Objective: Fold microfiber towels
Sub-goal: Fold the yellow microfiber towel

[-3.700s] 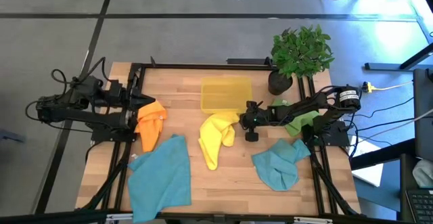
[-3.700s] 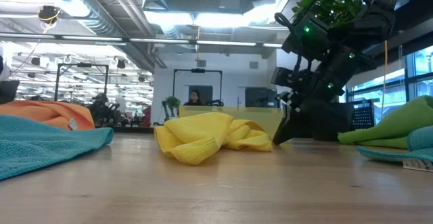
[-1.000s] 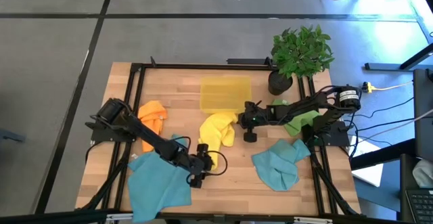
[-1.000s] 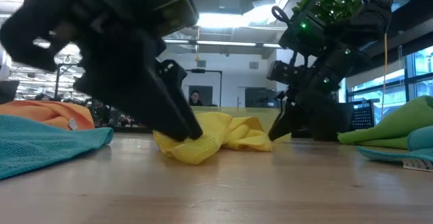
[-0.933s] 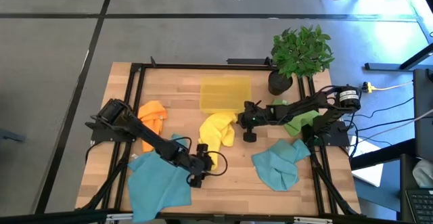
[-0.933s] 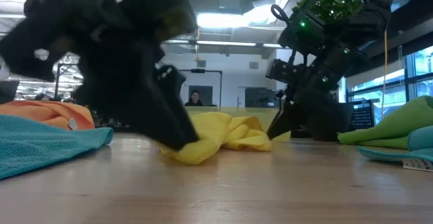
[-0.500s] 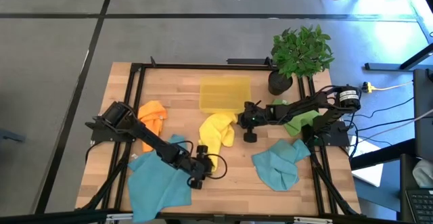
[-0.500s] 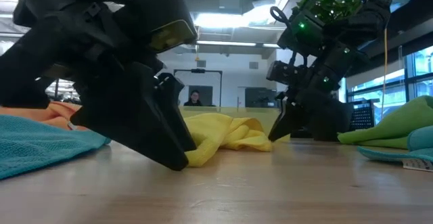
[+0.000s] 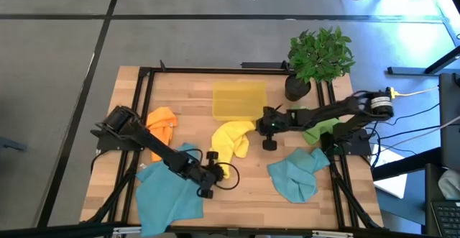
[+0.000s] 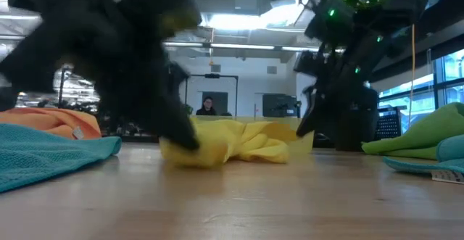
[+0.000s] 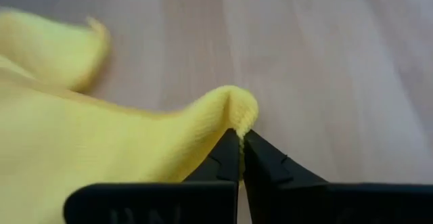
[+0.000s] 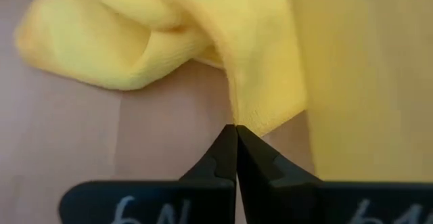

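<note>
Yellow towel (image 9: 230, 141) pinched at two corners, mid-frame.
Left gripper (image 11: 240, 139) and right gripper (image 12: 235, 130) each clamp a thin edge; a hard outward pull might slip it free.

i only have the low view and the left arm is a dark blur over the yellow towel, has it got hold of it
Observer: Yes. The left wrist view shows the left gripper shut on a corner of the yellow towel.
Operator: and the right one, by the far side of it
Observer: The right gripper is shut on another edge of the same towel, seen from its wrist camera.
Operator: which ends are they on
Observer: From above, the left gripper is at the towel's near end and the right gripper is at its far end, beside the yellow bin.
</note>
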Controlling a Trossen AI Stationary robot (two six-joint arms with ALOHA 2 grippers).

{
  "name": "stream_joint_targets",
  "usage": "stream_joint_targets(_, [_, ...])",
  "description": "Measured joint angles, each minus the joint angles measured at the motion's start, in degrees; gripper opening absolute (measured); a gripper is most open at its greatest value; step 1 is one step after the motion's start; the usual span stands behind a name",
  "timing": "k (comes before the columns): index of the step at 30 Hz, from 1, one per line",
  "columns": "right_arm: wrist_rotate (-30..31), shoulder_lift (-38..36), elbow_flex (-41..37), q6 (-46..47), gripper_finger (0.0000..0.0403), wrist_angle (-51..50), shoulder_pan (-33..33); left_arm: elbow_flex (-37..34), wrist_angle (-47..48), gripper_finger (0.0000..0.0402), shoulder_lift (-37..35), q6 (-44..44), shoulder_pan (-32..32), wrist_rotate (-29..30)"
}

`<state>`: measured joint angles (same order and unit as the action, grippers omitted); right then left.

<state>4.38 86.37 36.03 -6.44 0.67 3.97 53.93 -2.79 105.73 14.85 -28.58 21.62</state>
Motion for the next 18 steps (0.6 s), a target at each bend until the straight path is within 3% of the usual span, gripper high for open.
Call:
stream_joint_targets(10, [0.0, -17.1, 0.0, 0.6, 0.0004, -5.4, -0.4, 0.2, 9.2, 0.0000, -16.9, -0.4, -2.7, 12.1])
stream_joint_targets(18, [-1.5, -26.6, 0.0, 1.2, 0.0004, -5.5, -0.4, 0.2, 11.8, 0.0000, -27.0, -2.2, -6.1, 23.5])
